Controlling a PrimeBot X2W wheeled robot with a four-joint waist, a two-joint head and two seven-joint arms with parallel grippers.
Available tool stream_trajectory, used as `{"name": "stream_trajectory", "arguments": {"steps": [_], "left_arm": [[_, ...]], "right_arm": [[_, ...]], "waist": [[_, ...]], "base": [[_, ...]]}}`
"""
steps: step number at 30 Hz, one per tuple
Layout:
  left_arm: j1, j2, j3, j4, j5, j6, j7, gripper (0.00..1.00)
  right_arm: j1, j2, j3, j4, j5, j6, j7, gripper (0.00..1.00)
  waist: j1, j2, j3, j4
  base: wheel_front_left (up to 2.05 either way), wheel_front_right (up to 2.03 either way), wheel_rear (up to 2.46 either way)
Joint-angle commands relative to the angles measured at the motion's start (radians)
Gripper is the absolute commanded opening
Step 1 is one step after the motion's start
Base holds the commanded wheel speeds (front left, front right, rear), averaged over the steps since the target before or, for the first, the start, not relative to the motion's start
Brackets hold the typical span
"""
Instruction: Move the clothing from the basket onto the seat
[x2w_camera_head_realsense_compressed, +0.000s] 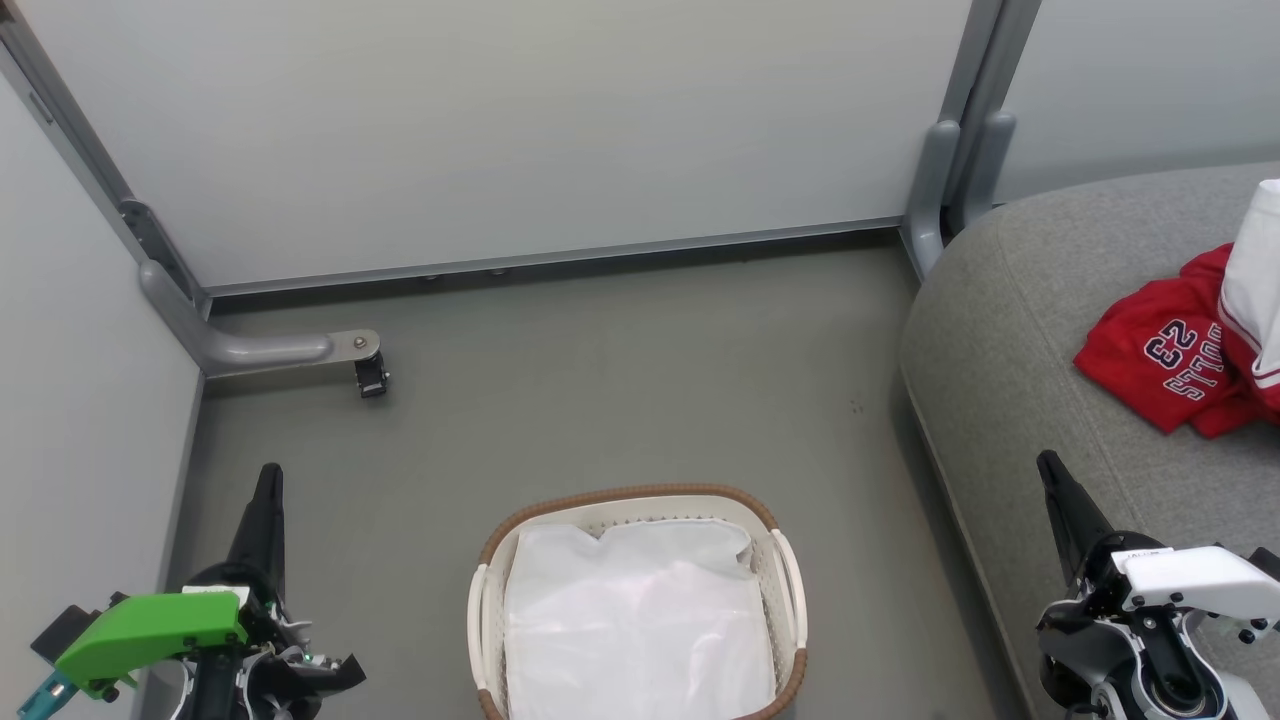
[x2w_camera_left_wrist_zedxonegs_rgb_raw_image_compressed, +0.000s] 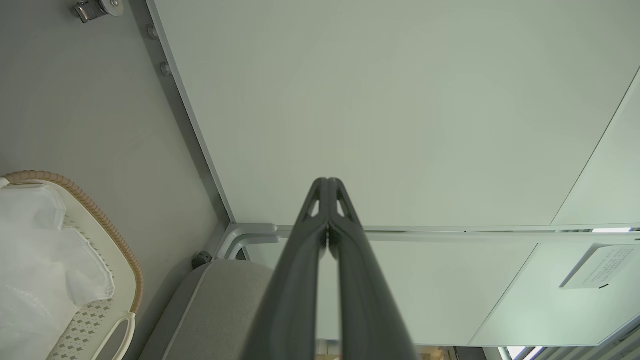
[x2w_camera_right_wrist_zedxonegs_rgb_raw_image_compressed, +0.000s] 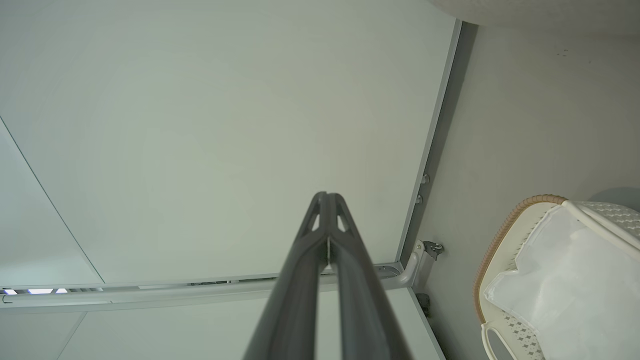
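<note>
Left gripper (x2w_camera_head_realsense_compressed: 269, 478): lowest in the head view at the left, beside a green housing; two long dark fingers pressed together to a point, holding nothing. Its wrist view shows the tips meeting (x2w_camera_left_wrist_zedxonegs_rgb_raw_image_compressed: 327, 184).
Right gripper (x2w_camera_head_realsense_compressed: 1050, 468): lower right, on a white and black wrist, over the seat's front edge; fingers closed tip to tip (x2w_camera_right_wrist_zedxonegs_rgb_raw_image_compressed: 327, 197), empty.
Basket (x2w_camera_head_realsense_compressed: 630, 494): small rounded-rectangular white plastic tub with perforated walls, a brown woven-look rim and white side handles; it stands on the floor between the two grippers.
Basket contents: a crumpled, translucent white sheet (x2w_camera_head_realsense_compressed: 640, 620) covers the inside; no red cloth shows in it.
Clothing (x2w_camera_head_realsense_compressed: 1160, 360): on the seat at the far right, a soft red jersey lying rumpled, with navy-white lettering and "23" seen upside down; a white piece (x2w_camera_head_realsense_compressed: 1250, 270) with red striped trim lies on its right side.
Seat (x2w_camera_head_realsense_compressed: 1000, 350): large light grey fabric cushion with rounded edges and a seam.
Floor (x2w_camera_head_realsense_compressed: 600, 380): smooth, matt grey.
Wall panels (x2w_camera_head_realsense_compressed: 500, 130): pale, flat, framed in grey metal, with a curved metal foot (x2w_camera_head_realsense_compressed: 280, 350).
</note>
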Motion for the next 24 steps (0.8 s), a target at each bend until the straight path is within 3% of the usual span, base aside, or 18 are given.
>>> {"name": "stream_trajectory", "arguments": {"steps": [1, 24], "left_arm": [[-0.009, 0.007, 0.002, -0.001, -0.003, -0.006, 0.003, 0.00], [-0.009, 0.007, 0.002, -0.001, -0.003, -0.006, 0.003, 0.00]], "right_arm": [[-0.007, -0.006, -0.002, -0.004, 0.004, 0.000, 0.002, 0.00], [-0.007, -0.006, -0.002, -0.004, 0.004, 0.000, 0.002, 0.00]], "waist": [[0.0000, 0.0000, 0.000, 0.000], [0.0000, 0.0000, 0.000, 0.000]], "base": [[0.00, 0.00, 0.00], [0.00, 0.00, 0.00]]}}
